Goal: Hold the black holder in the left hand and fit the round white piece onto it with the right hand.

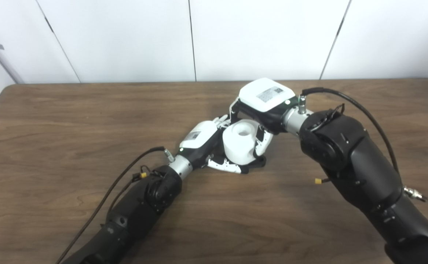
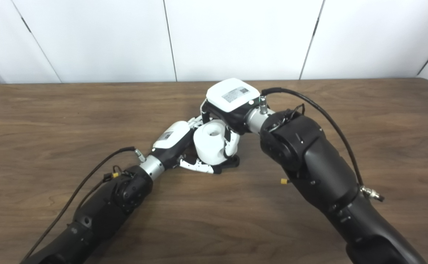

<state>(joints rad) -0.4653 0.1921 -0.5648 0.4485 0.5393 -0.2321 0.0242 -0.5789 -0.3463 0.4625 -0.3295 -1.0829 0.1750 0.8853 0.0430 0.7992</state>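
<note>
The round white piece [image 1: 240, 143], a short cylinder with a hole in its top, stands in the middle of the wooden table [image 1: 52, 121]. Only a dark edge of the black holder [image 1: 257, 163] shows under its near right side. My left hand [image 1: 214, 146] is wrapped around the holder's left and near side at table level. My right hand [image 1: 259, 110] comes from above and the right, its fingers partly open around the white piece. It also shows in the right eye view [image 2: 210, 145].
Both forearms and their cables cross the near half of the table. The table's far edge meets a white panelled wall [image 1: 258, 36].
</note>
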